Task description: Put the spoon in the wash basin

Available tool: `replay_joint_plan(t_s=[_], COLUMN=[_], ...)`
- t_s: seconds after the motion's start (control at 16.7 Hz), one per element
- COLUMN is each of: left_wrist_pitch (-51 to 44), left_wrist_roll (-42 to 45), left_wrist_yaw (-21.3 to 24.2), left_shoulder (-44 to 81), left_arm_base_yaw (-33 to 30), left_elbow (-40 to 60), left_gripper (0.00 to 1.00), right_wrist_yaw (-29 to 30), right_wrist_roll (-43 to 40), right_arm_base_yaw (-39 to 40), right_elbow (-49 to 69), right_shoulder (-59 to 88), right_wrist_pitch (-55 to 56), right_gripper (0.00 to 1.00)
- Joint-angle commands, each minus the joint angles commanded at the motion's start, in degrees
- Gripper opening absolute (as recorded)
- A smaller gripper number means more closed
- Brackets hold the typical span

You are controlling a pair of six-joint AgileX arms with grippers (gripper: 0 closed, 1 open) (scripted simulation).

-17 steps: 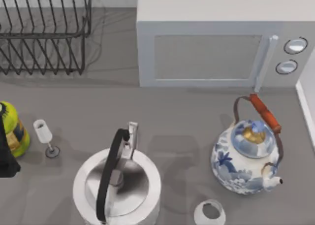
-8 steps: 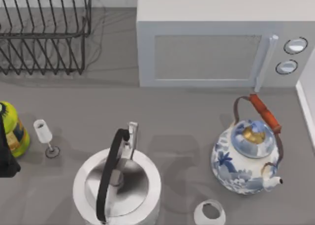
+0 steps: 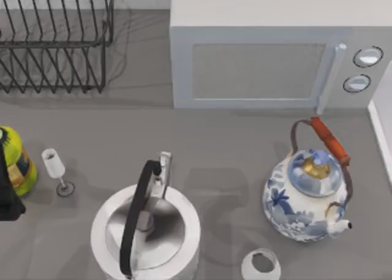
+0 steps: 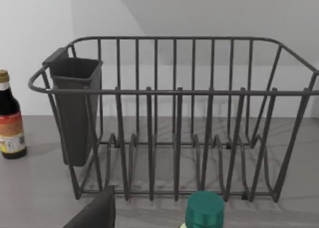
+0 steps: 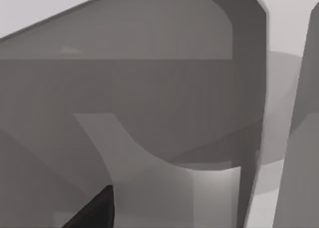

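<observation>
Fig. — Search phase, both arms low at the near edge of the table.

Hazards: the left gripper (image 4: 94, 214) sits close above a green-capped bottle (image 4: 205, 209), so a forward or downward sweep could tip the bottle. A slender wine glass (image 3: 55, 166) stands near the bottle and would likely go over at the lightest brush. The right gripper (image 5: 94, 210) is pressed up close to pale grey curved surfaces. What these belong to cannot be told, and any blind advance risks a collision. The larger risk is reaching without a target — where the spoon lies cannot be told from these views, nor where the wash basin is.

Pose: the left gripper is held low and roughly level, facing the wire dish rack (image 4: 174, 92) ahead of it. The rack's dark cutlery holder (image 4: 75, 108) is off to one side, and a dark sauce bottle (image 4: 10, 123) stands beyond that on the counter. A dark part of the left arm (image 3: 7, 197) shows at the table's left edge. Whether either gripper is wide, narrow or holding something cannot be told.

Farther out from the tools are a steel kettle (image 3: 147, 231) with a black handle, a small white cup (image 3: 260, 264), a blue-and-white teapot (image 3: 306, 200), and a microwave (image 3: 257, 65) at the back.
</observation>
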Motion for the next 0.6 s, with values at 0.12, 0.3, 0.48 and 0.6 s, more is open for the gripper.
replay_joint_plan(t_s=[0.12, 0.3, 0.48, 0.6], left_wrist_pitch=[0.0, 0.0, 0.0, 0.0], left_wrist_roll=[0.0, 0.0, 0.0, 0.0], left_wrist_yaw=[0.0, 0.0, 0.0, 0.0], left_shoulder=[0.0, 0.0, 0.0, 0.0], left_arm_base_yaw=[0.0, 0.0, 0.0, 0.0], left_elbow=[0.0, 0.0, 0.0, 0.0], left_gripper=[1.0, 1.0, 1.0, 1.0], right_wrist_yaw=[0.0, 0.8, 0.8, 0.7], right_wrist_roll=[0.0, 0.1, 0.0, -0.1], right_arm_base_yaw=[0.0, -0.2, -0.4, -0.5], right_elbow=[0.0, 1.7, 3.5, 6.4], right_shoulder=[0.0, -3.7, -4.4, -5.9], right_wrist_pitch=[0.0, -3.5, -5.8, -10.4], right_gripper=[0.0, 0.0, 0.0, 0.0])
